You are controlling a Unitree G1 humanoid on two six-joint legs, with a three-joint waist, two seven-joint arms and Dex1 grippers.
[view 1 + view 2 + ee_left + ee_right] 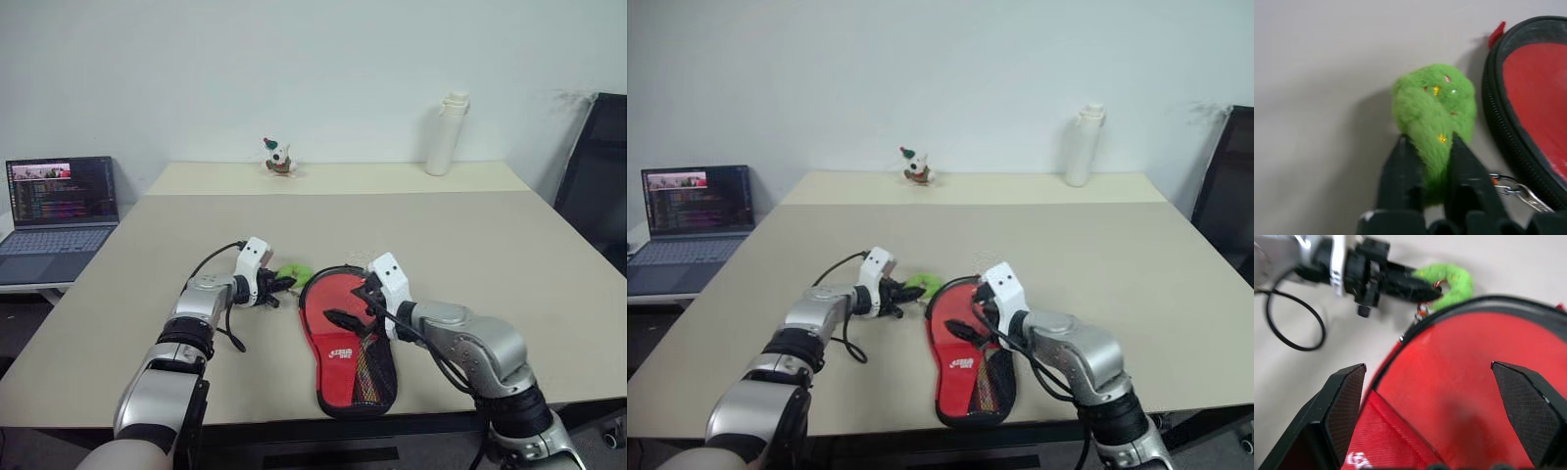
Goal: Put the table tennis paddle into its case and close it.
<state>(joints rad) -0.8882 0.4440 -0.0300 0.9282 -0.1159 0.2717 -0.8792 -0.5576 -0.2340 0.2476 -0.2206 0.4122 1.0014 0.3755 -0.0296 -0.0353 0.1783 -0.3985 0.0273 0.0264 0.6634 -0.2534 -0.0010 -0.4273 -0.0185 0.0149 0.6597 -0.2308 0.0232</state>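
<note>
The case point(345, 345) lies flat on the table, red side up, with a white logo and a black mesh pocket at its near end. Inside its black zipper rim point(1498, 127) is a smooth round red surface point(1469, 382); I cannot tell whether this is the table tennis paddle's face, and no handle shows. A fuzzy green ring point(1435, 103) lies just left of the case's round end, and a small metal clasp point(1511, 187) lies between it and the rim. My left gripper point(1427, 143) is shut on this ring. My right gripper point(1428, 366) hovers open over the round end.
The tan table point(490, 235) stretches far behind the case. At its far edge stand a small toy figure point(279, 157) and a white bottle point(446, 132). An open laptop point(59, 211) sits off to the left and a black chair point(598, 176) to the right.
</note>
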